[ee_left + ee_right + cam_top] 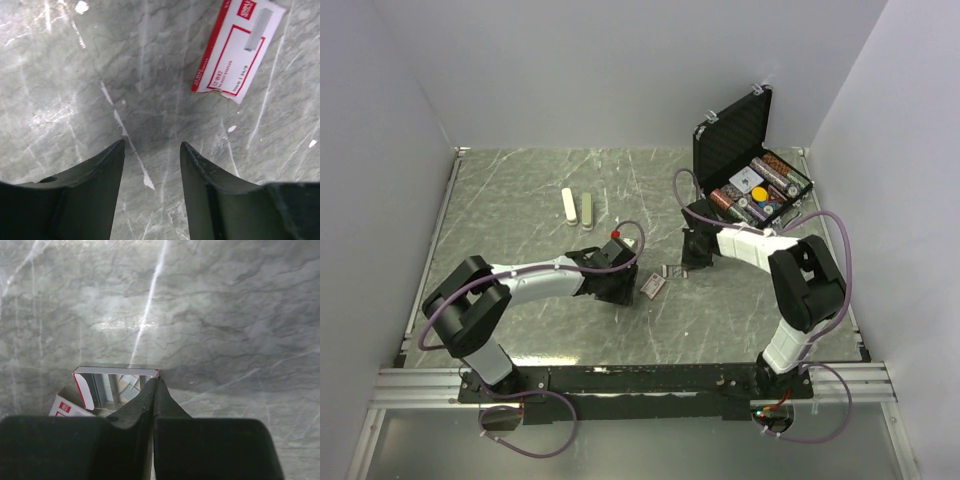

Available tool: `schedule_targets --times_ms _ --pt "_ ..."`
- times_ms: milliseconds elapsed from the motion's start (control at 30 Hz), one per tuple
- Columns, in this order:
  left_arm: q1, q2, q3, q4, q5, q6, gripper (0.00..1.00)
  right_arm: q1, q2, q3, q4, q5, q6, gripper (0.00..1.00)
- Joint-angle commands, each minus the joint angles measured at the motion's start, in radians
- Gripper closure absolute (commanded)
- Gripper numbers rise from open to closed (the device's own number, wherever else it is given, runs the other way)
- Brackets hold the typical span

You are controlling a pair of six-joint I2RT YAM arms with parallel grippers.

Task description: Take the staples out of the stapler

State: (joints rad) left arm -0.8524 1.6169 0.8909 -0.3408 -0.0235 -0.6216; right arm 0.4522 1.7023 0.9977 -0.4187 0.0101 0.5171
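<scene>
Staples (672, 270) lie in an open tray on the table (520, 200) beside the pink-and-white box (235, 50). The left end effector (152, 145) hangs wide and empty; the right end effector (155, 384) is pinched together, nothing visible between its fingers.

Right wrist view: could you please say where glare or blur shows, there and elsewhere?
Right wrist: a glare streak crosses the table, the shut right pincer a dark blur. Left wrist: print on the box fairly sharp, the open left pincer soft. Top external: even light, faint shadows.
</scene>
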Motion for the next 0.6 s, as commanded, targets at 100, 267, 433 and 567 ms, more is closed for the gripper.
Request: schedule_targets --times_ms 100,267,433,567 --pt "-0.016 0.057 0.028 -0.003 0.014 -0.006 0.5 0.042 -0.012 0.004 0.008 0.021 0.027 1.0" --pt "-0.017 0.087 0.043 -0.023 -0.006 -0.017 0.59 0.055 -0.052 -0.036 0.0 0.039 0.038 1.0" --pt "-0.017 0.101 0.042 -0.02 -0.003 -0.023 0.62 0.077 -0.085 -0.071 -0.009 0.053 0.055 1.0" --pt "-0.017 0.103 0.036 -0.015 -0.003 -0.029 0.64 0.098 -0.11 -0.106 -0.011 0.057 0.076 1.0"
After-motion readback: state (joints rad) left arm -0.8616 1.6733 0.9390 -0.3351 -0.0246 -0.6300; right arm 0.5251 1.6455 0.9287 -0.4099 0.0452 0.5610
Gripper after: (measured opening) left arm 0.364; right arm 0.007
